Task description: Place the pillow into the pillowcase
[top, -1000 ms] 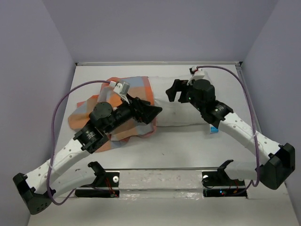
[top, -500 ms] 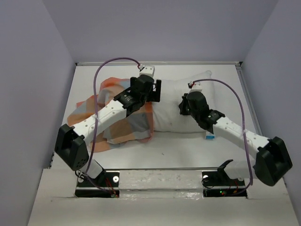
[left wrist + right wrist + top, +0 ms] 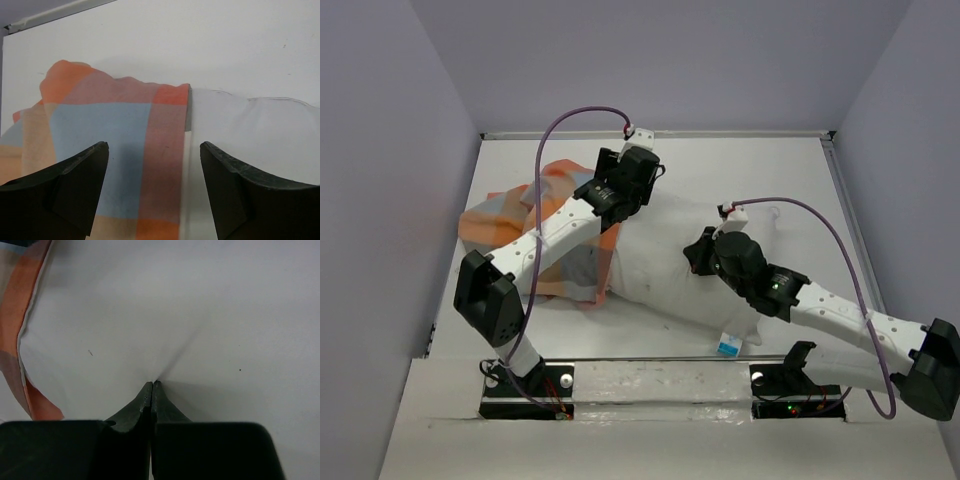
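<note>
The right tool [image 3: 151,385] — clenched on the pillow [image 3: 665,275] — has dragged it nearer; the left tool [image 3: 154,146] gapes over the pillowcase [image 3: 510,215].

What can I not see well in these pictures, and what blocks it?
Top view: the left arm covers where the pillowcase meets the pillow; inside or merely under it is unclear.
Top view: the tag's print is too small.
Left wrist view: the open jaws hide the pillowcase's near part.
Right wrist view: how much pillow cloth the shut jaws pinch is hidden between them.
</note>
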You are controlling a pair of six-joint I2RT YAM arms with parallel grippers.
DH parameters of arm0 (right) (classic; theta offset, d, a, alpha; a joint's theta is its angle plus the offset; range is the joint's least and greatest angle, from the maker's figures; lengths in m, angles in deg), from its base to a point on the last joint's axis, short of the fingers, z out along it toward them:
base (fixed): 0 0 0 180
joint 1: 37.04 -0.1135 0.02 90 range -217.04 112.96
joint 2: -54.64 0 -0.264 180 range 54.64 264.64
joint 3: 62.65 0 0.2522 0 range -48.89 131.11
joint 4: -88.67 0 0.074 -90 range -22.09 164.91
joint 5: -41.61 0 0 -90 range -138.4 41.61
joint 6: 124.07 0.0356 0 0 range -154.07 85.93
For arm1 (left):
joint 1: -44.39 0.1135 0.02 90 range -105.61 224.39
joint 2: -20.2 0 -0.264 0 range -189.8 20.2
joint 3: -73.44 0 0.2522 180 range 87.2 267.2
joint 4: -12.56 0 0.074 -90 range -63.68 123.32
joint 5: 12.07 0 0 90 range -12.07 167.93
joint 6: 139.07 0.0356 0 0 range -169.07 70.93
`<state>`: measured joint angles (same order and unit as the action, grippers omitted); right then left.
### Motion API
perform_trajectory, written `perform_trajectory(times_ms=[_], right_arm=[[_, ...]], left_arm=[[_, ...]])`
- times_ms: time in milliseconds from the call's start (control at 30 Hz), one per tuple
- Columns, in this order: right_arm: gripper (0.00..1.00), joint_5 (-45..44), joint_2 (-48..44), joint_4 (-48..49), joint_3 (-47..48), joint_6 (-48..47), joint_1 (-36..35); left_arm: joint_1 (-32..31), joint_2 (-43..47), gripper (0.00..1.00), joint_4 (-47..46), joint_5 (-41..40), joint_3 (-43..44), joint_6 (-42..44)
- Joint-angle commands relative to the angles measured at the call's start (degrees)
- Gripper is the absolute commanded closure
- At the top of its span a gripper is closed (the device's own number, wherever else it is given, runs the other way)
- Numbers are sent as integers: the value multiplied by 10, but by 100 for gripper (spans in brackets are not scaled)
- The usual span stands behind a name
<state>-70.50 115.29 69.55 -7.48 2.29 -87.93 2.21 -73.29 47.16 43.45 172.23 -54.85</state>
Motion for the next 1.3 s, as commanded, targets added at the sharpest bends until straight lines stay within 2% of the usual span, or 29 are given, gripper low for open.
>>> perform_trajectory(times_ms=[0, 133, 200, 233, 333, 367, 500, 533, 567, 633, 667, 700, 767, 833, 1033, 1133, 1167, 1200, 1267], right_arm=[[100, -16, -23, -4, 2, -10, -8], [100, -9, -24, -5, 9, -24, -8], [97, -3, -22, -5, 13, -33, -8], [91, -2, -20, -5, 16, -37, -8], [75, 3, -17, -5, 28, -52, -8], [64, 4, -16, -6, 33, -73, -8], [56, 29, -9, -7, 78, -173, 0], [53, 55, -6, -6, 101, -190, 24], [45, 116, -3, -2, 112, -224, 41], [36, 208, 15, 0, 153, -254, 109], [32, 263, 28, 1, 166, -269, 129], [21, 334, 58, 7, 177, -295, 144], [7, 367, 97, 17, 212, -313, 163], [1, 429, 155, 23, 232, -342, 173], [0, 551, 279, 38, 264, -353, 173], [15, 659, 292, 85, 240, -314, 173], [23, 678, 289, 104, 231, -303, 166], [52, 705, 286, 137, 221, -285, 161], [90, 716, 267, 155, 214, -270, 155]], left_arm=[[-1, -17, 17, -8, -46, -4, 49], [-1, -26, 25, -26, -31, -10, 55], [0, -32, 30, -40, -28, -9, 79], [1, -35, 39, -45, -30, -6, 82], [1, -48, 54, -53, -58, 4, 90], [1, -49, 62, -65, -72, 4, 96], [2, -34, 77, -106, -84, -5, 104], [2, -29, 80, -124, -82, -13, 104], [2, -18, 86, -131, -76, -16, 102], [2, -7, 93, -144, -67, -24, 94], [2, -1, 99, -148, -59, -27, 90], [2, 10, 100, -151, -42, -31, 83], [2, 24, 100, -156, -26, -35, 75], [2, 33, 100, -156, 10, -40, 61], [3, 74, 100, -179, 127, -60, -4], [4, 83, 100, -190, 172, -64, -27], [6, 84, 100, -197, 186, -65, -38], [7, 86, 100, -200, 214, -65, -44], [7, 89, 100, -204, 242, -65, -58]])
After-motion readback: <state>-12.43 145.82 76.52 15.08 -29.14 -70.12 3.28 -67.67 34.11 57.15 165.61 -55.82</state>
